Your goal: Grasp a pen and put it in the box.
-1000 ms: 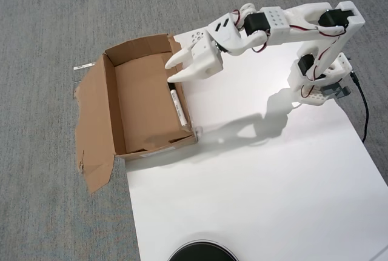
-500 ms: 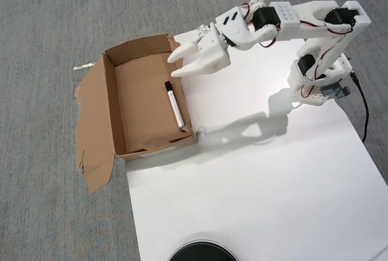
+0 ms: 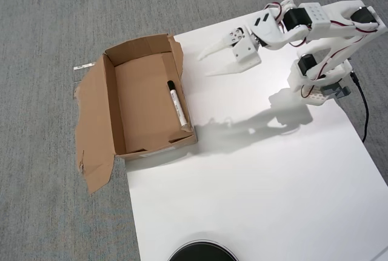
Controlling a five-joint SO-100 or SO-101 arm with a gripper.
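Note:
The pen [image 3: 176,102], a slim white marker with a black cap, lies inside the box [image 3: 109,106] along its right wall in the overhead view. The box is a brown cardboard carton with ragged flaps; one wide flap [image 3: 92,134] sticks out above the carpet to its left. My white gripper [image 3: 205,66] is open and empty. It hovers over the white board to the right of the box's upper right corner, fingers pointing left, apart from the box and the pen.
A white board [image 3: 254,176] covers the table surface at right, with grey carpet [image 3: 48,19] around it. The arm's base [image 3: 324,79] stands at the board's upper right with a black cable. A dark round object [image 3: 202,253] shows at the bottom edge.

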